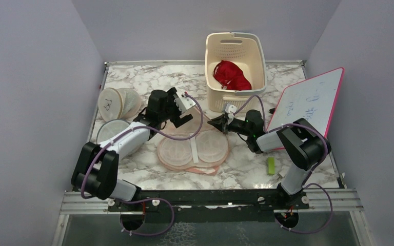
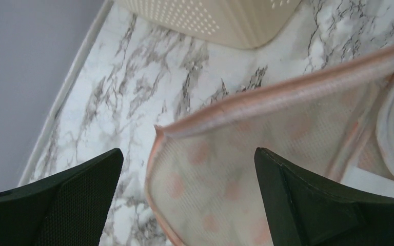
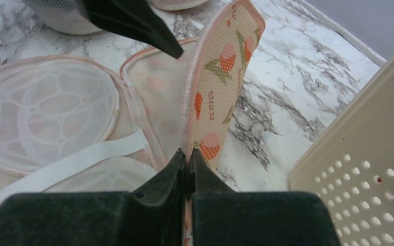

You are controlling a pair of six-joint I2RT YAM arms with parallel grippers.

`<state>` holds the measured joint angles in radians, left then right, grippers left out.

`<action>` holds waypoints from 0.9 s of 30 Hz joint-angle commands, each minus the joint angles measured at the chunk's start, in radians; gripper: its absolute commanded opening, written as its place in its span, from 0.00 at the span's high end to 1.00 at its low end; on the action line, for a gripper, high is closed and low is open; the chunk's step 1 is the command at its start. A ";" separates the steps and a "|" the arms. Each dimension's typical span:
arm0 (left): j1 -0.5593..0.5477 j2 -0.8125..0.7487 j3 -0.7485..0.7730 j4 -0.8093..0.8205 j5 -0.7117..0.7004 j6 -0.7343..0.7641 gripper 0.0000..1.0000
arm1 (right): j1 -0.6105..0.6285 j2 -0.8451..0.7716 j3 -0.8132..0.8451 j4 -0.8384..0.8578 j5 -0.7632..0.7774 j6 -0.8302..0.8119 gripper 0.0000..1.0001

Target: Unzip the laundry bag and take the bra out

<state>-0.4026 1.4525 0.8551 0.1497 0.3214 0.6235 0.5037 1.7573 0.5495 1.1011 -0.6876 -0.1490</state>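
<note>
The peach laundry bag lies unzipped at the table's middle, its white mesh cups and a white strap showing inside. My right gripper is shut on the rim of the bag's carrot-printed flap and holds it upright; it also shows in the top view. My left gripper is open and empty, hovering over the flap's far edge, jaws wide apart. The red bra lies inside the cream basket at the back.
Round white mesh cases stand at the left, another one in front of them. A pink-framed whiteboard leans at the right. A small green object lies near the right arm's base. The basket wall is close beside my right gripper.
</note>
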 commanded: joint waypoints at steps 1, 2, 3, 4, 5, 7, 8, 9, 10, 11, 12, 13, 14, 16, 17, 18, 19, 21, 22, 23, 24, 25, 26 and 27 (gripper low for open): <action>0.033 0.089 0.160 -0.023 0.274 0.108 0.05 | -0.002 -0.037 -0.020 0.050 -0.030 -0.016 0.99; 0.032 0.131 0.205 -0.081 0.295 0.129 0.07 | -0.002 -0.035 -0.020 0.049 -0.029 -0.017 0.99; 0.033 0.164 0.249 -0.134 0.312 0.147 0.08 | -0.001 -0.034 -0.017 0.047 -0.030 -0.017 0.99; 0.033 0.191 0.285 -0.183 0.328 0.166 0.11 | -0.001 -0.030 -0.014 0.045 -0.031 -0.019 0.99; 0.032 0.214 0.303 -0.203 0.343 0.177 0.14 | -0.002 -0.026 -0.010 0.043 -0.034 -0.019 0.99; 0.033 0.240 0.319 -0.222 0.355 0.195 0.26 | -0.001 -0.021 -0.009 0.043 -0.035 -0.019 0.99; 0.033 0.242 0.318 -0.223 0.359 0.195 0.29 | -0.001 -0.021 -0.008 0.043 -0.035 -0.020 0.99; 0.033 0.242 0.312 -0.226 0.361 0.198 0.32 | -0.001 -0.023 -0.009 0.043 -0.034 -0.019 0.99; 0.033 0.239 0.307 -0.227 0.368 0.200 0.37 | -0.001 -0.023 -0.010 0.043 -0.032 -0.021 0.99; 0.033 0.232 0.297 -0.231 0.371 0.202 0.42 | -0.001 -0.023 -0.010 0.043 -0.029 -0.022 0.99; 0.033 0.225 0.291 -0.239 0.369 0.204 0.45 | -0.001 -0.023 -0.010 0.043 -0.025 -0.023 0.99; 0.033 0.216 0.290 -0.250 0.369 0.205 0.49 | -0.001 -0.024 -0.010 0.043 -0.022 -0.022 0.99; 0.033 0.206 0.289 -0.263 0.370 0.202 0.52 | -0.001 -0.022 -0.010 0.046 -0.019 -0.022 0.99; 0.033 0.184 0.280 -0.268 0.390 0.197 0.55 | -0.001 -0.017 -0.012 0.060 -0.018 -0.016 0.99; 0.033 0.174 0.276 -0.271 0.391 0.192 0.60 | -0.001 -0.014 -0.013 0.065 -0.017 -0.014 0.99; 0.031 0.167 0.277 -0.280 0.386 0.183 0.64 | -0.002 -0.012 -0.013 0.066 -0.015 -0.011 0.99; 0.032 0.161 0.281 -0.299 0.386 0.179 0.69 | -0.001 -0.011 -0.013 0.069 -0.007 -0.007 0.99; 0.032 0.144 0.284 -0.327 0.394 0.155 0.79 | -0.001 -0.012 -0.015 0.068 0.025 0.012 0.97; 0.029 0.131 0.276 -0.329 0.396 0.138 0.84 | -0.001 -0.016 -0.017 0.067 0.044 0.025 0.91; 0.024 0.112 0.267 -0.330 0.393 0.121 0.89 | -0.001 -0.025 -0.022 0.061 0.068 0.037 0.84; 0.013 0.093 0.256 -0.329 0.377 0.098 0.93 | -0.001 -0.038 -0.024 0.045 0.090 0.053 0.76; -0.002 0.075 0.248 -0.332 0.355 0.075 0.94 | -0.001 -0.056 -0.026 0.017 0.126 0.064 0.69; -0.025 0.054 0.240 -0.346 0.331 0.065 0.95 | -0.001 -0.080 -0.026 -0.009 0.162 0.089 0.64; -0.056 0.033 0.228 -0.351 0.287 0.043 0.98 | -0.001 -0.107 -0.026 -0.053 0.211 0.129 0.59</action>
<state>-0.3843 1.5837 1.1141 -0.1570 0.6506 0.7483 0.5037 1.7359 0.5362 1.1088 -0.6369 -0.1104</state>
